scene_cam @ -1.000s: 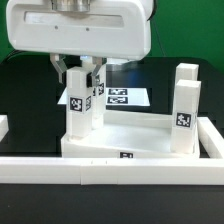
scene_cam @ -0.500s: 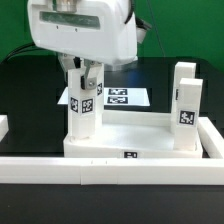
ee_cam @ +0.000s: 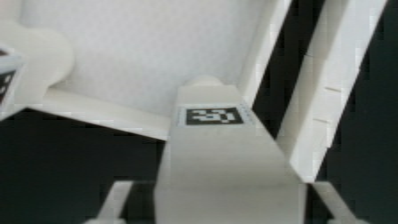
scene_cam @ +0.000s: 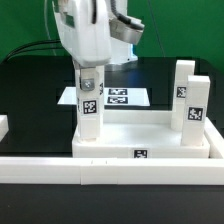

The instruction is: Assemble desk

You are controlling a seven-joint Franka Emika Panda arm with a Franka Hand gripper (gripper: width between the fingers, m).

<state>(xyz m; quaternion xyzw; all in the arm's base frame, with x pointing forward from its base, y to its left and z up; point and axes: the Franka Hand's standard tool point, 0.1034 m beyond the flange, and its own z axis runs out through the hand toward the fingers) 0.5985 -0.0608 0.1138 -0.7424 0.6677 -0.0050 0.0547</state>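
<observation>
The robot's jaws (scene_cam: 88, 88) appear closed on a white square plastic post leg (scene_cam: 89, 108), its long axis upright, directly beneath them at the white tray-like desk top's (scene_cam: 150, 128) corner.

Desk top (scene_cam: 140, 140) against border wall (scene_cam: 110, 172); marker board (scene_cam: 125, 98) behind.

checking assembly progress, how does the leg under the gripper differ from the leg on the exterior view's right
The gripped leg has the gripper closed around its top; the right leg stands free. The gripped leg sits at the desk top's corner on the exterior view's left; the right leg is at the opposite corner. Both are upright white square posts with black-and-white tags.
</observation>
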